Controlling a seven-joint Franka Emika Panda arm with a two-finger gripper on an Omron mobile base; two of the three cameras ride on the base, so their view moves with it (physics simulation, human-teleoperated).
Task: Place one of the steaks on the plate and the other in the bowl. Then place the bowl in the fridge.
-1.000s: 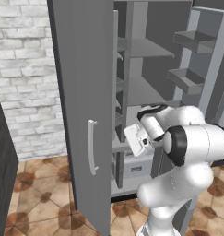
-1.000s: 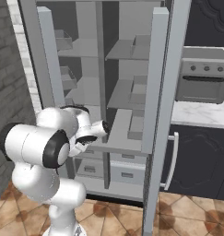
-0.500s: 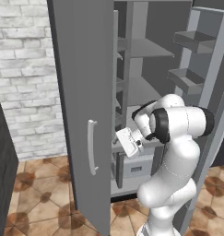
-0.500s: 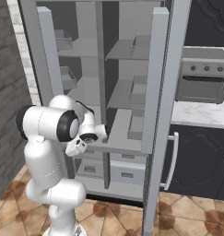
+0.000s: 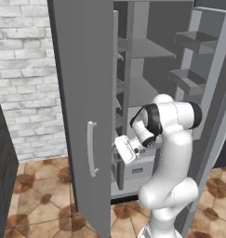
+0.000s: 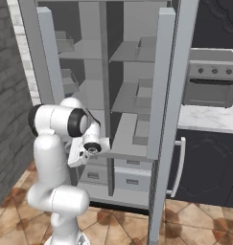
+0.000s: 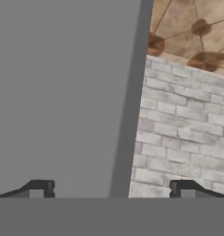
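The fridge (image 5: 147, 49) stands with both doors open, its grey shelves (image 6: 122, 98) bare where I can see them. My arm is folded up in front of it. The gripper (image 5: 120, 145) (image 6: 72, 160) hangs at lower-shelf height and points at the left door (image 5: 82, 93). In the hand view the gripper (image 7: 111, 186) is open, with nothing between its fingertips (image 7: 39, 188), and it faces the door's grey face (image 7: 62, 92) and edge. The steaks, the plate and the bowl are out of view.
A white brick wall (image 5: 21, 69) (image 7: 187, 138) runs left of the fridge. An oven (image 6: 209, 83), a pale counter (image 6: 209, 119) and dark cabinets (image 6: 204, 162) lie to the right. Four drawers (image 6: 130, 179) sit at the fridge's bottom. The right door (image 6: 166, 95) juts out beside the arm.
The arm has drawn back from the fridge's inside and swung the hand left toward the open left door. The jaws have stayed open.
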